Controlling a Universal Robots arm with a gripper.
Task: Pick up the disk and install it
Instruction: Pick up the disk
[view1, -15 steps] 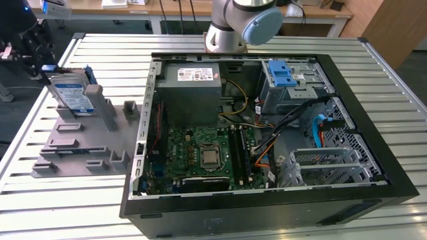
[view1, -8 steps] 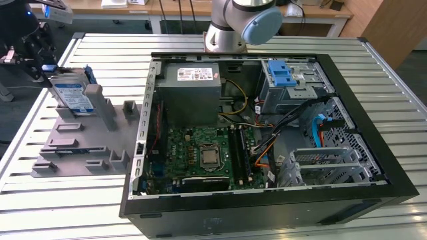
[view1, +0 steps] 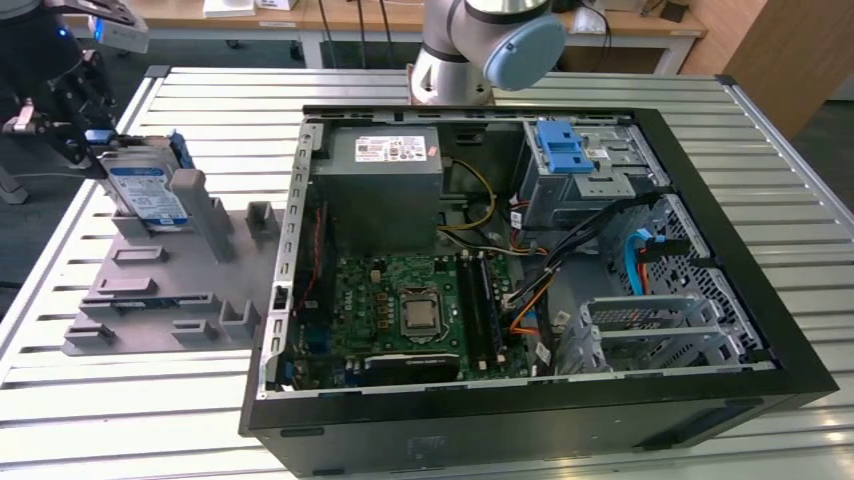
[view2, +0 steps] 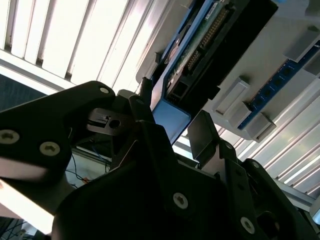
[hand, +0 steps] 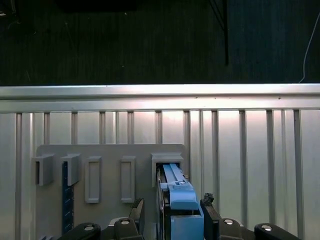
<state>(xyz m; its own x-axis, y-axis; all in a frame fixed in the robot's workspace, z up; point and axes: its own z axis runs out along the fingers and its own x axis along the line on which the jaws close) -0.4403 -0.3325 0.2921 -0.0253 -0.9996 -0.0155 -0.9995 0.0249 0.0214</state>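
Disk (view1: 150, 180) stands on edge in a slot at the far corner of the grey holder (view1: 147, 300). You will find the holder on the bench (view1: 80, 400), along the edge at the exterior view's left and just beside the open case (view1: 787, 340).

For writing, the exterior view gives you the disk's white-and-blue label (view1: 134, 197), facing the camera, and a white sticker (view1: 391, 148) on the grey box (view1: 387, 190) inside the case. The print on both cannot be made out.

The gripper (view1: 91, 140) is at the disk's upper end, on the side away from the case. In the first wrist view you see the disk edge-on, with its blue frame (hand: 177, 197) between the two black fingers (hand: 139, 215). The jaws are spread wider than the disk, with a gap on one side.

The second wrist view shows you the disk's other face, a green circuit board (view2: 200, 45). It also shows one finger close against the blue edge while the other pad stands apart from it. A blue stick (view2: 270, 95) sits in another holder slot.
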